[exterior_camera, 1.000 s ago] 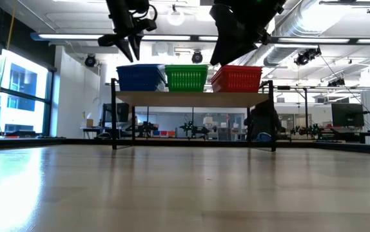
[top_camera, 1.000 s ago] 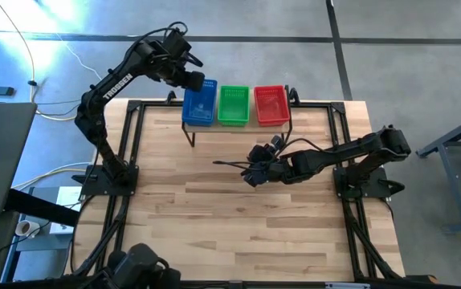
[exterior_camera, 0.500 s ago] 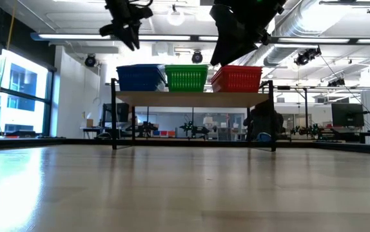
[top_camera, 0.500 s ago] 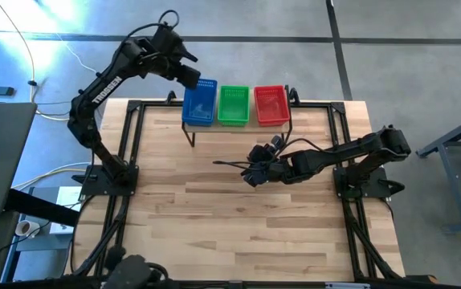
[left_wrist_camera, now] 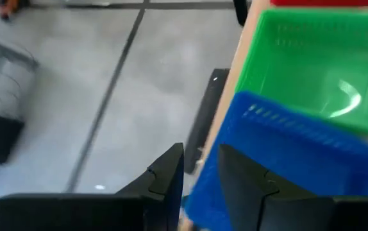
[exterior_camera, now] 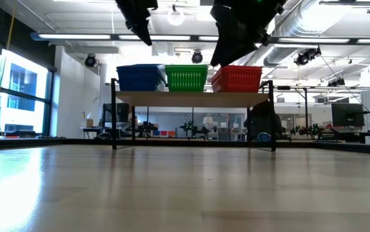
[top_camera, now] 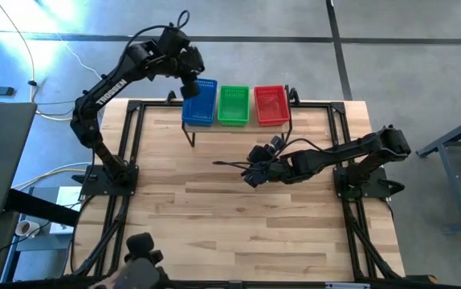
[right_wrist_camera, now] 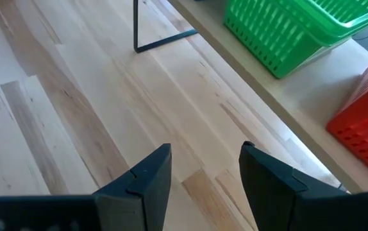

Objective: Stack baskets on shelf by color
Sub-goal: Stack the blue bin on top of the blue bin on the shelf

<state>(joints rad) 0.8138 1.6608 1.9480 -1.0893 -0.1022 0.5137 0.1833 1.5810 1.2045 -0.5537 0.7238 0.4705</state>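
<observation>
A blue basket (top_camera: 199,104), a green basket (top_camera: 233,105) and a red basket (top_camera: 271,105) stand side by side on their bases on the shelf (exterior_camera: 191,98) at the table's far edge. My left gripper (top_camera: 189,83) hangs above the blue basket's far left corner (left_wrist_camera: 261,119). It is open by a narrow gap, with nothing between the fingers (left_wrist_camera: 171,173). In the low view it (exterior_camera: 141,29) is clear above the baskets. My right gripper (top_camera: 249,171) hovers open over the bare tabletop, on the near side of the shelf and below the green basket (right_wrist_camera: 280,32).
The shelf stands on thin black legs (right_wrist_camera: 136,29) with free room under it. Black frame rails (top_camera: 138,144) run along the table's left and right sides. The wooden tabletop (top_camera: 238,225) nearer than the shelf is open space.
My left gripper has risen above the blue basket's far left corner and rolled about its own axis, so its fingers stand differently in the low view. The baskets and my right gripper have kept still.
</observation>
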